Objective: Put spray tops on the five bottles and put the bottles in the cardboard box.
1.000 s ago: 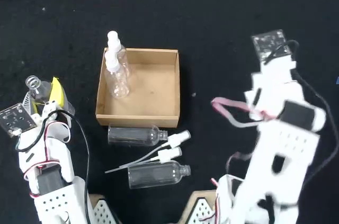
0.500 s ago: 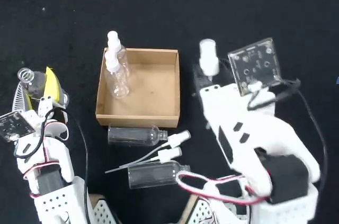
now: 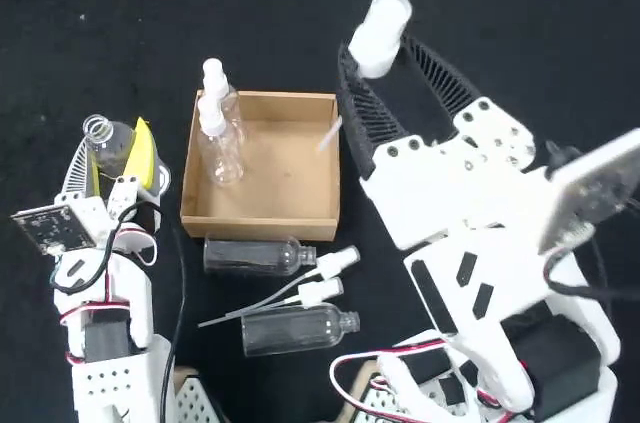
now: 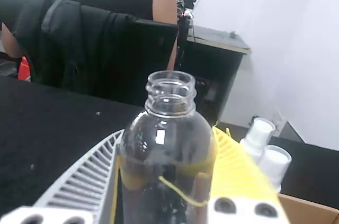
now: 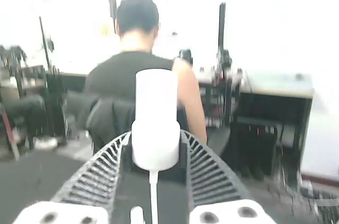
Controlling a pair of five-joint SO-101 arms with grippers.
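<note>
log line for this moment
left gripper: shut on uncapped bottle | right gripper: shut on spray top | cardboard box: two topped bottles inside | two loose bottles lying outside

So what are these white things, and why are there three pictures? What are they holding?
The white things are two robot arms at a black table. The big picture looks down from above. The other two come from small cameras on each arm's wrist. The pincer at the end of an arm is called an end effector. The left end effector grips an open bottle that has no top. The right end effector grips a white spray top. In the cardboard box stand two bottles with tops on. In front of the box lie a bare bottle, another bare bottle and two loose spray tops.
</note>
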